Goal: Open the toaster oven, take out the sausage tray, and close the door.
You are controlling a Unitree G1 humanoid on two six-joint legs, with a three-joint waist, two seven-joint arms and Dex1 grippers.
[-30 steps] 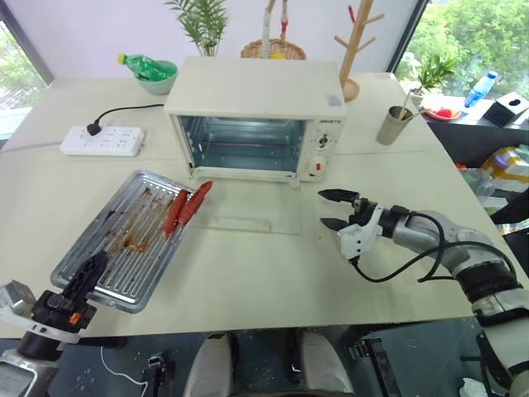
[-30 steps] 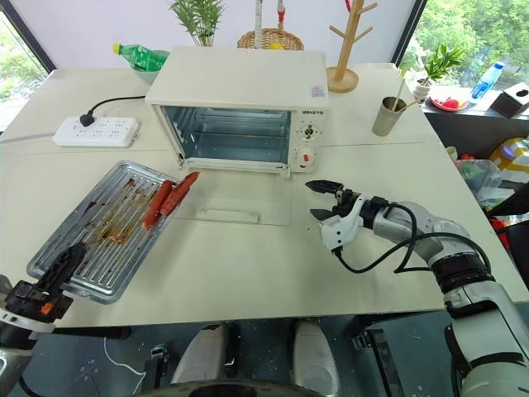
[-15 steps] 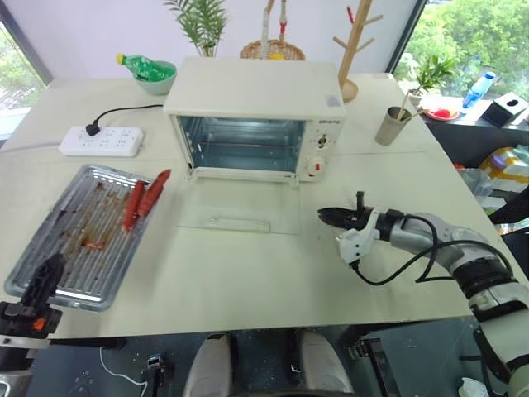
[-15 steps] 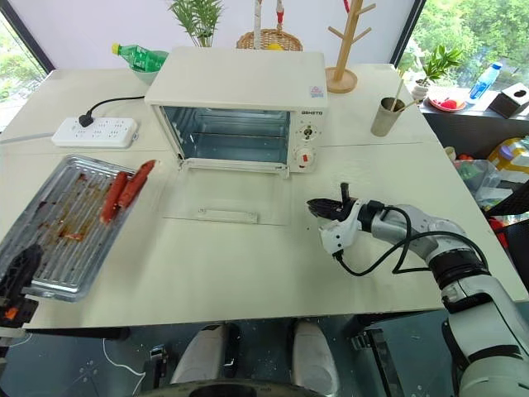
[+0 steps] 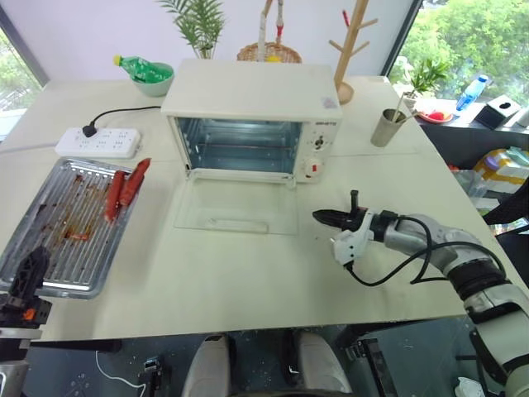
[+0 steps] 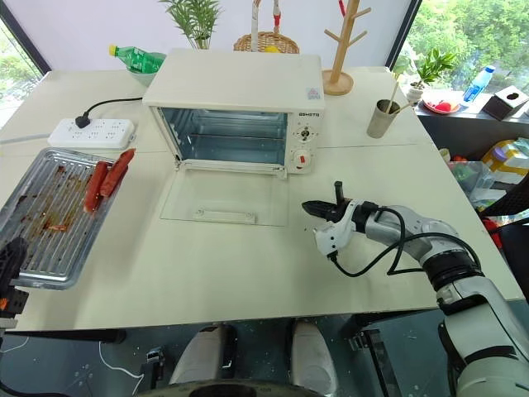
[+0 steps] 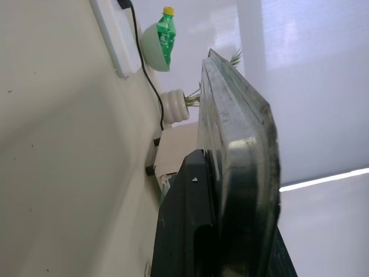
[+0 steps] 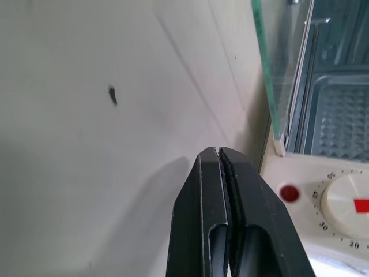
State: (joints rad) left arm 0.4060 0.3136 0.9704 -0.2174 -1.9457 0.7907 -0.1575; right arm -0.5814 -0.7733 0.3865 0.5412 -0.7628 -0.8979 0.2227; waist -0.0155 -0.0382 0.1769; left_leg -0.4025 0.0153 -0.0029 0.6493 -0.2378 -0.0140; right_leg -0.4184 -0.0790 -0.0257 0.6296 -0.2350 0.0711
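The cream-white toaster oven [image 5: 252, 107] stands at the back middle of the table. Its glass door [image 5: 235, 207] lies folded down flat in front, and the cavity behind it is bare. To the left is the silver sausage tray [image 5: 70, 223], greasy, with two red sausages [image 5: 124, 186] at its far end. My left gripper [image 5: 31, 266] is shut on the tray's near edge; the left wrist view shows a black finger [image 7: 190, 231] pressed against the tray rim [image 7: 236, 115]. My right gripper [image 5: 324, 217] is shut and holds nothing. It is just right of the door, below the red knob [image 8: 288, 192].
A white power strip [image 5: 97, 141] with a black cord lies behind the tray. A green bottle in a bowl [image 5: 149, 70], a basket, a plant and a wooden rack [image 5: 351, 50] line the back edge. A metal cup [image 5: 384, 126] stands right of the oven.
The left gripper has carried the tray leftward, away from the oven door. The right gripper's fingers have gone from open to shut, staying near the same spot.
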